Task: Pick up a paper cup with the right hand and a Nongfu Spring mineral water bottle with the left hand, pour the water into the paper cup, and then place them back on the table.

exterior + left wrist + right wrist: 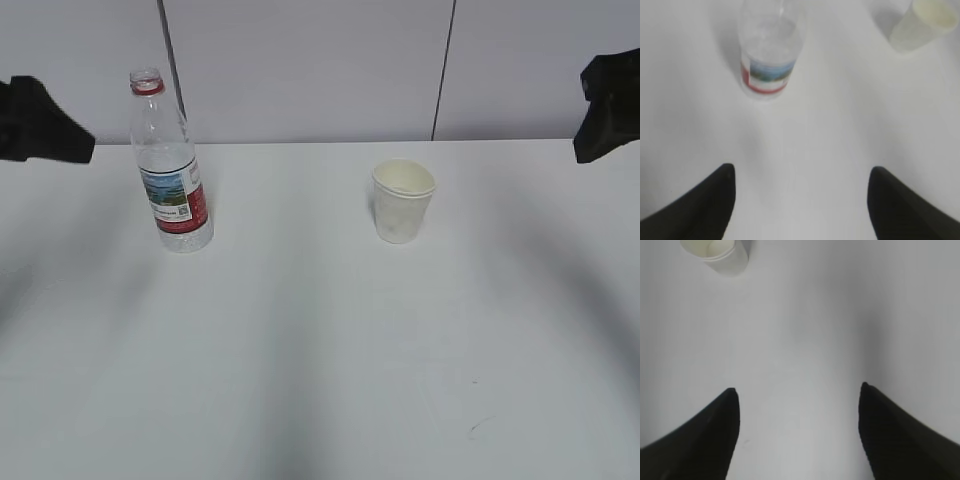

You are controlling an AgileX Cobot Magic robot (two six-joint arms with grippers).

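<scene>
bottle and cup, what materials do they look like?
Bottle: clear thin plastic, glossy; the wall behind shows through it, with a printed red-and-white label wrap and a red neck ring. Cup: most likely paper, matte off-white, with a rolled rim and tapered wall; a coating inside cannot be told.

No text can be read; the bottle (170, 165) label's print is too small and blurred.

I see the uncapped water bottle (170, 165) upright far left, the empty paper cup (403, 201) upright right of it.
</scene>
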